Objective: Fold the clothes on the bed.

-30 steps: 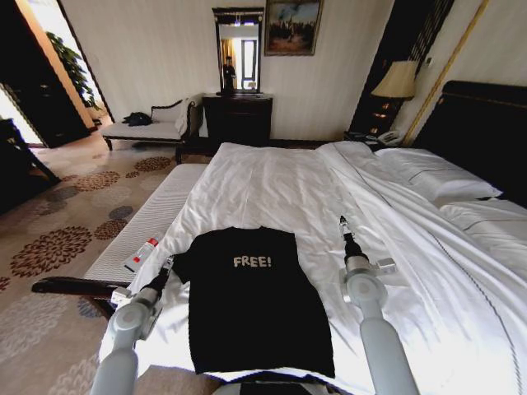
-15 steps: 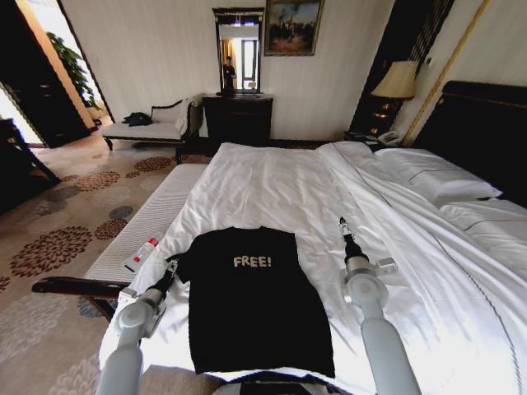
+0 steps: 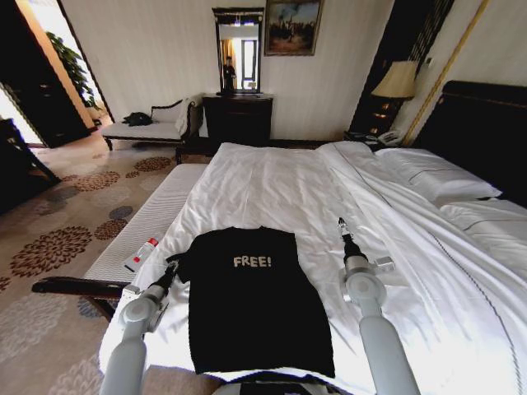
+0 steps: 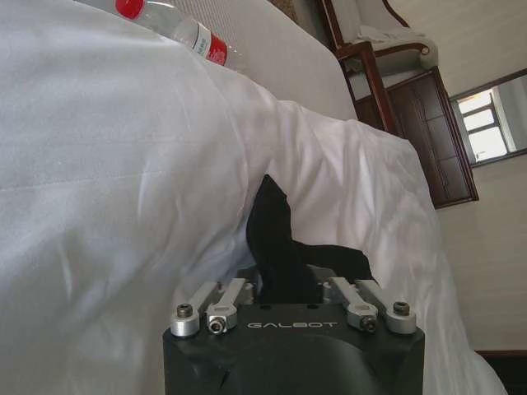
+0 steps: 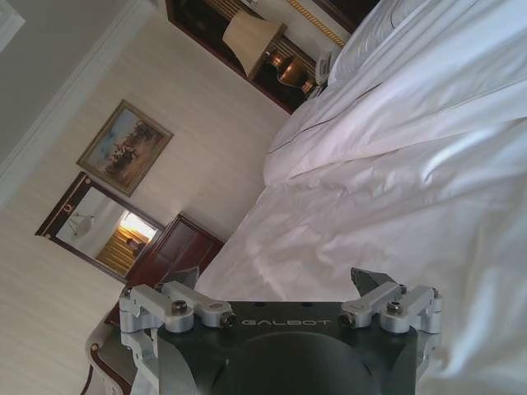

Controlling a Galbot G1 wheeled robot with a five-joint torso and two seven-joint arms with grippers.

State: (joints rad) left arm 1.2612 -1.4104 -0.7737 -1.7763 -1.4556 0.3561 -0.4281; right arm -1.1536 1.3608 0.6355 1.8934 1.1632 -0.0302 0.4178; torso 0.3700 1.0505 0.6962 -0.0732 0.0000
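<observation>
The clothes, a black T-shirt [image 3: 251, 304] with white "FREE!" lettering, lie flat at the near end of the bed's white duvet [image 3: 272, 189]. My left gripper [image 3: 171, 266] is at the shirt's left sleeve. In the left wrist view a peak of the black sleeve [image 4: 276, 234] stands up out of the left gripper [image 4: 284, 284], which is closing on it. My right gripper [image 3: 341, 224] hovers over bare duvet just right of the shirt's shoulder. The right wrist view shows this gripper [image 5: 280, 296] open with nothing in it.
A cushioned bench [image 3: 152, 216] runs along the bed's left side with a red-capped bottle [image 3: 142, 253] on it. That bottle [image 4: 177, 25] lies beyond the duvet edge. Pillows [image 3: 436, 177] and the dark headboard [image 3: 486, 123] are at the right.
My left arm has shifted a little to the right, toward the shirt. The right arm has barely moved.
</observation>
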